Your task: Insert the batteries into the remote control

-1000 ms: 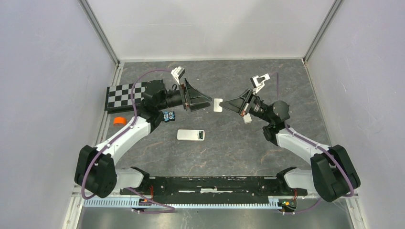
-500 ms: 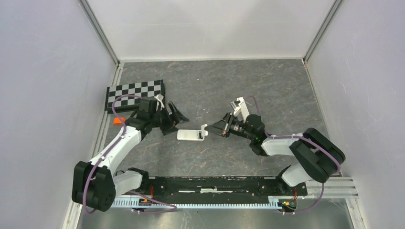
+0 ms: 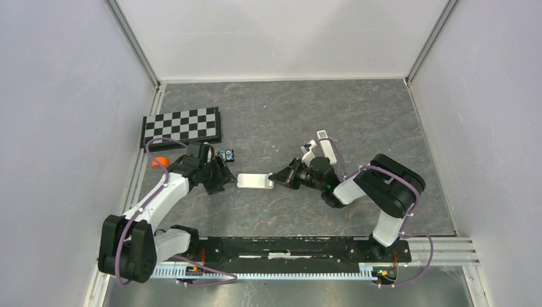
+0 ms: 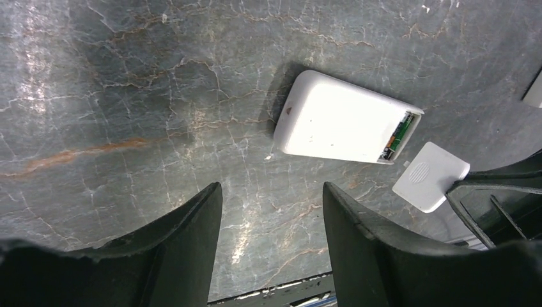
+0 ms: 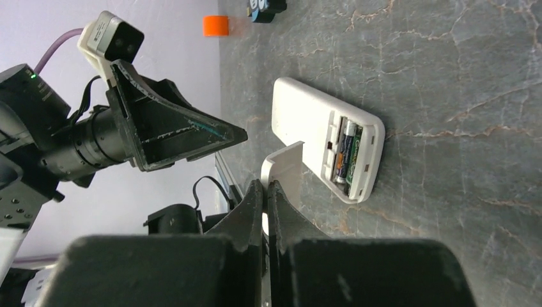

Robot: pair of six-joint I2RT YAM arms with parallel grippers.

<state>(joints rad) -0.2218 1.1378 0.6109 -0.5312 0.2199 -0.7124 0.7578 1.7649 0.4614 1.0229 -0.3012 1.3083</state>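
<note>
Grey worktop is enclosed by white walls. Left hand, spread, and right hand, clamped on cover, were lowered beside remote control.

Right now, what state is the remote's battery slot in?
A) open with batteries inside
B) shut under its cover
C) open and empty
A: the batteries lie in the white remote control's open slot, and the battery cover is off it, pinched in the right claw.
</note>
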